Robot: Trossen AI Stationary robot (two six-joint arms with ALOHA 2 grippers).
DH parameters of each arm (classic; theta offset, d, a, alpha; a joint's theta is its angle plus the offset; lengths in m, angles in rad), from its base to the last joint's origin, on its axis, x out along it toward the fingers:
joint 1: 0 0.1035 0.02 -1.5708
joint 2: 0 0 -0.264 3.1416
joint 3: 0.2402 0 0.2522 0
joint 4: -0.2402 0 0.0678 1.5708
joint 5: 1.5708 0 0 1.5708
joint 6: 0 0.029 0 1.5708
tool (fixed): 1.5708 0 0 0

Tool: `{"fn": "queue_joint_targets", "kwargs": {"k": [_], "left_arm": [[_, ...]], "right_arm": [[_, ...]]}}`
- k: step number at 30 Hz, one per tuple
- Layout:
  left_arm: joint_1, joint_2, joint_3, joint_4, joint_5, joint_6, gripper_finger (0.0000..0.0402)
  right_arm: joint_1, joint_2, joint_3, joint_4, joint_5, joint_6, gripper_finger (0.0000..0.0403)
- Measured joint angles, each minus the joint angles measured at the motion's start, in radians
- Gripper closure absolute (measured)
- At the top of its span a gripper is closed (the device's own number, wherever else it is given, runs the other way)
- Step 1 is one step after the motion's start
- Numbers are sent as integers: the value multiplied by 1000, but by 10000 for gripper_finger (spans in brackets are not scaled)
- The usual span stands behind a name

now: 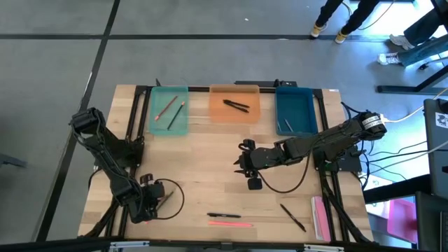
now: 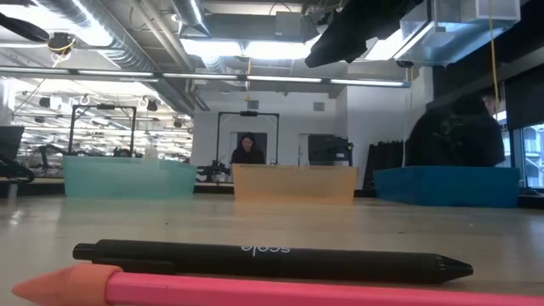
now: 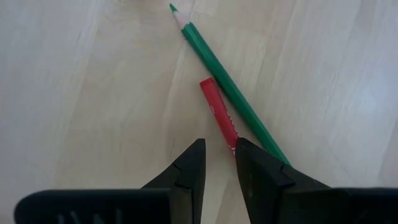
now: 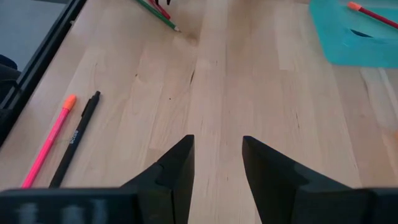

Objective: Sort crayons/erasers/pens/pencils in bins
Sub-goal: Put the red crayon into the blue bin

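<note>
The left arm is folded low over the near-left part of the table, its left pincer just above the wood. The left wrist view shows its two dark fingers only a narrow gap apart and holding nothing — a green pencil and a short red crayon lie on the table just ahead of the tips, side by side and touching or nearly so, the pencil's sharpened point away from the fingers.

The right arm reaches in from the table's right edge toward the middle, its right pincer hanging over bare wood with the fingers spread moderately wide and empty.

Three bins stand in a row at the far edge: the teal bin holds two pencils, the orange bin holds two black pens, and the blue bin has a thin stick along its left wall — what kind, I cannot tell.

Near the front edge lie a black pen and, just beside it, a pink pencil with an orange tip; the low view shows them nearly parallel. Another black pen lies at an angle to the right, near a flat pink strip.
</note>
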Motion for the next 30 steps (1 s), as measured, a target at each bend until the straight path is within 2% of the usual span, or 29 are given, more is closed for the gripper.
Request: {"fn": "queue_joint_targets", "kwargs": {"k": [10,19,30], "left_arm": [[0,-2,3,-4,11,-32,320],[0,-59,3,-5,10,-51,320],[5,-46,4,8,-21,-74,320]], "right_arm": [[0,0,-1,0,0,2,263],[0,8,-2,4,0,3,263],[0,18,-2,0,0,3,263]]}}
